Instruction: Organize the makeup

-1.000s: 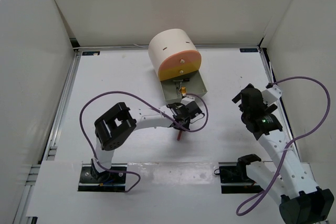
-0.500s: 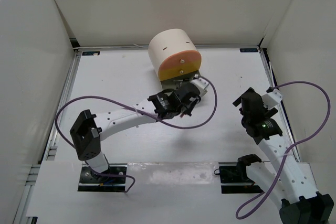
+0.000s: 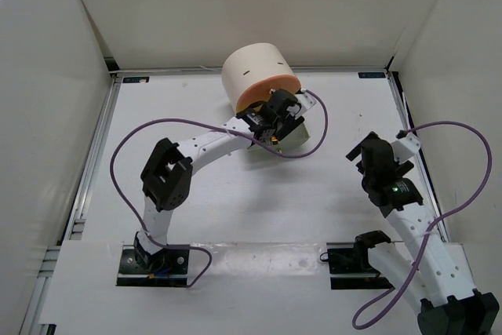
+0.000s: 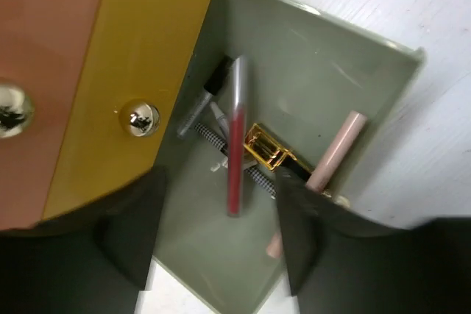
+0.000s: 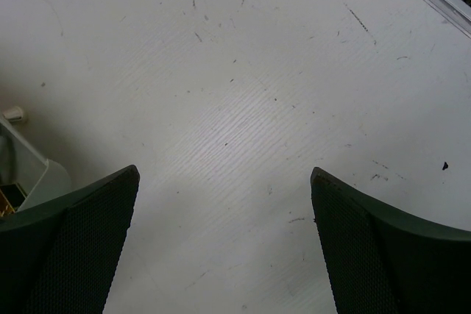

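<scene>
Left gripper [image 4: 217, 255] spread, hovering over open grey-green drawer [image 4: 338, 64]. Inside, crowded together: red pencil [image 4: 235, 152], gold-and-black tube [image 4: 266, 149], pink stick [image 4: 335, 148]. Yellow drawer front [image 4: 125, 71] alongside. Right gripper [image 5: 224, 255] spread over bench [image 5: 243, 108].

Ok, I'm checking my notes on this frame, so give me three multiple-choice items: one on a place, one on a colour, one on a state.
1. Where is the left gripper?
A. Over the open drawer
B. On top of the cream box
C. Beside the right arm's base

2. What colour is the open drawer?
A. Orange
B. Yellow
C. Grey-green

3. How are the right gripper fingers?
A. Shut on a pencil
B. Open, holding nothing
C. Shut on a sponge

Answers:
1 A: the left wrist view looks straight into the drawer.
2 C: its floor and walls are grey-green.
3 B: they stand wide apart with nothing between them.
</scene>
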Controlling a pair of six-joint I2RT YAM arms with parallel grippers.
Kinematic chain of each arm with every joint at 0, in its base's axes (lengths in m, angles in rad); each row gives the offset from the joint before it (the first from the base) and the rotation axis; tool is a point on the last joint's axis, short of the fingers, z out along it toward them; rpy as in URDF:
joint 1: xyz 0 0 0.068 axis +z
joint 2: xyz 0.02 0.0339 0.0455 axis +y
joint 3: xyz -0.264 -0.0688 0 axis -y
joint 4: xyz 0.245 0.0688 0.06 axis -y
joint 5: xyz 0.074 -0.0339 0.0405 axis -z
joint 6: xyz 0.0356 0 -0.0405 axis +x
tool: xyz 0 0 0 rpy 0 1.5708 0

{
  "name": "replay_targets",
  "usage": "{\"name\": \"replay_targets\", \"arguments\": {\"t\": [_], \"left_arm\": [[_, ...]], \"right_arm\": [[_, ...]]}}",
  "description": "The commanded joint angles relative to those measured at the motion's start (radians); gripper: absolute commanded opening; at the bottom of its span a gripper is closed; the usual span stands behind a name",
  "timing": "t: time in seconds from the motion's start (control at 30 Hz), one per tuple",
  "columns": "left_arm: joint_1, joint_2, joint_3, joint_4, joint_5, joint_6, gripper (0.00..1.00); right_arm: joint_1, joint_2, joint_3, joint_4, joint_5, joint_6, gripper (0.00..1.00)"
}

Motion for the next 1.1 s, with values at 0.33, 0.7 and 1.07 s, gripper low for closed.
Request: {"name": "replay_targets", "arguments": {"t": [0.33,0.7,1.07], "left_arm": [[0.038,-0.249,0.087,0.0,0.13,-0.05,0.98],[0.412,-0.079,0.464,-0.159,0.405,-0.252,0.98],[0.622,0.197,0.673,0.031,0.917,-0.188,0.98]], "right_arm": [[0.009,0.03,0.005,0.123,-0.318,-0.286,0.99],[0.15,0.254,0.032,0.184,-0.429,-0.381,0.99],[0.261,0.386,0.043,0.218,-0.457,-0.431,0.99]]}}
